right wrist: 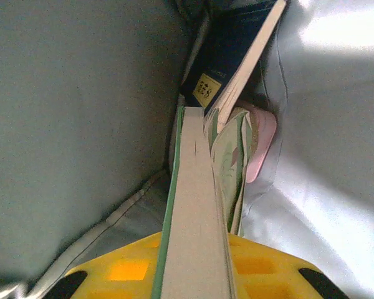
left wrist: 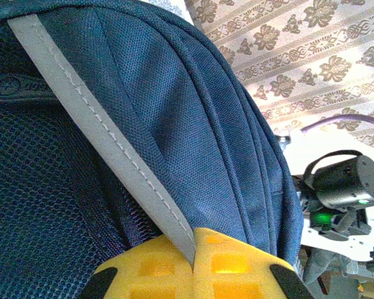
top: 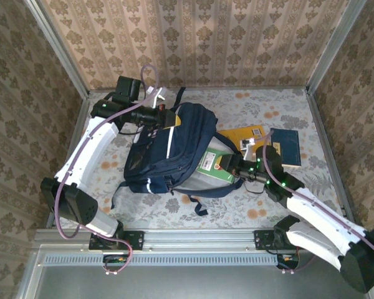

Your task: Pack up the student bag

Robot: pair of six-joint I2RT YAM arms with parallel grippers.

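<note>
The student bag [top: 156, 156] is lying on the floral-covered table [top: 268, 106], a little left of its middle, with its black straps trailing toward the near edge. The left gripper [top: 164, 118] is holding the bag at its far end. In the left wrist view the gripper's yellow fingers [left wrist: 156, 268] are pressing together on the grey reflective stripe [left wrist: 106, 137] that crosses the navy fabric. The right gripper [top: 229, 163] is clamping a green book [top: 213, 167] that is sticking partway into the bag's opening on its right side. In the right wrist view its fingers [right wrist: 131, 271] are squeezing that book from both sides, with the page edge facing the camera. The book is sitting between the pale grey lining [right wrist: 68, 124] and a navy book with a yellow label [right wrist: 221, 56]. A pink object [right wrist: 262, 143] is lying just beside them, too blurred to identify. An orange book [top: 244, 136] and a dark blue book [top: 288, 146] are lying side by side on the table, between the bag and the right edge.
</note>
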